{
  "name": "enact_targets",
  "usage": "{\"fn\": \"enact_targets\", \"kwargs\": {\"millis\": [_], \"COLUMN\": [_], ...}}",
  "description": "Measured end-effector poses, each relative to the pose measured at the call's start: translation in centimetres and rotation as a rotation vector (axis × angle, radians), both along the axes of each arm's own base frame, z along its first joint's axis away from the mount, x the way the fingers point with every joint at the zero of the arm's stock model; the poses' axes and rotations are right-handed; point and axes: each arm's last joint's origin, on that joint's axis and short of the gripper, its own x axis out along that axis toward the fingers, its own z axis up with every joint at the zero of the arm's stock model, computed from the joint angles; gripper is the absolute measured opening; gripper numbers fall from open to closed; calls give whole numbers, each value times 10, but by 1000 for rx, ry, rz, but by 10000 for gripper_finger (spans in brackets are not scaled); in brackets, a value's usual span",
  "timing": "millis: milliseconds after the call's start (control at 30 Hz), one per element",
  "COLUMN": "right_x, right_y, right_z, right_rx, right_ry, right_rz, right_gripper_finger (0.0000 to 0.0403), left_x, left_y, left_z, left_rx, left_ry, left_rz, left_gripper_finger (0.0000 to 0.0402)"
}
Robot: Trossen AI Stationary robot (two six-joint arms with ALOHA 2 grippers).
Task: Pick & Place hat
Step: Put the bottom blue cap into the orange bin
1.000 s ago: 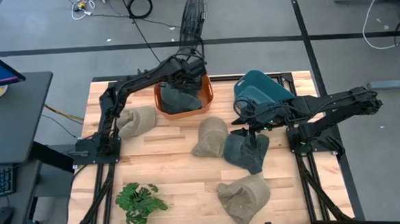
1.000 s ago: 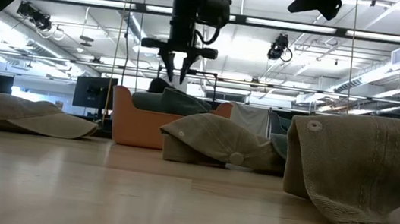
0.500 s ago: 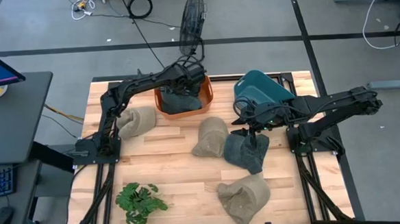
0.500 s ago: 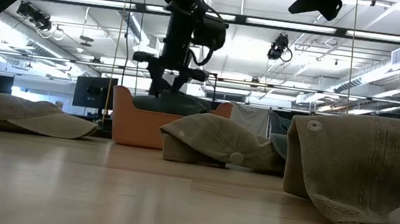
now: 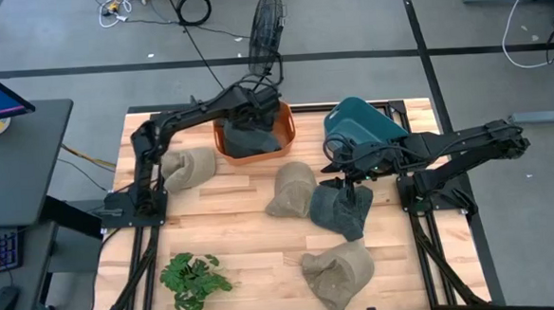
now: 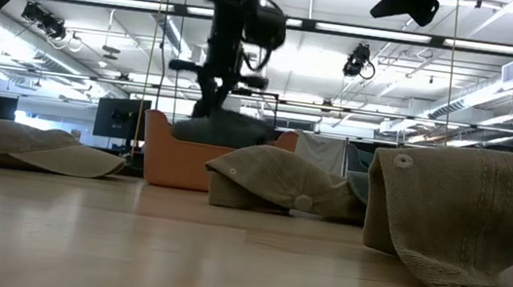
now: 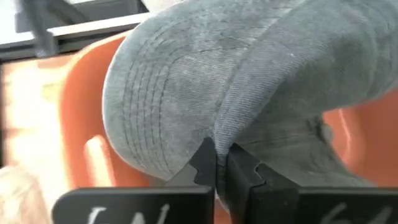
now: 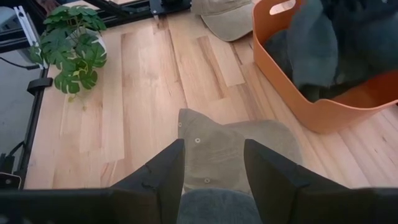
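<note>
1. A fold of the grey hat [image 7: 236, 81] is pinched between the closed jaws of the left gripper [image 7: 216, 163], inside the orange basket [image 5: 286, 131].
2. The right gripper [image 8: 211, 163] is held with jaws spread above a dark hat [image 5: 340, 210]; beyond them a tan hat [image 8: 233, 146] lies on the counter [image 8: 143, 74].

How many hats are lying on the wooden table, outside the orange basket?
4: a tan hat at left, a tan hat at centre, a grey hat beside it, a tan hat in front. More may be hidden.
</note>
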Motion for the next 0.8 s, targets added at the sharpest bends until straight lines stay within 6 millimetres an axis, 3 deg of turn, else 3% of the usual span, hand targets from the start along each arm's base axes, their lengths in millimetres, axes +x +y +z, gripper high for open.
{"fn": "enact_targets", "kwargs": {"millis": [200,400,800], "right_x": [0,0,0], "right_y": [0,0,0], "right_z": [0,0,-1], "right_rx": [0,0,-1], "right_ry": [1,5,8], "right_rz": [0,0,1], "right_gripper_finger": [171,171,171], "left_x": [-11,-6,-12], "left_y": [-23,-27,6], "left_z": [25,17,3], "left_rx": [-53,-73,-61], "left_ry": [-80,-73,-46], "left_rz": [84,111,196], "left_gripper_finger": [15,18,20]}}
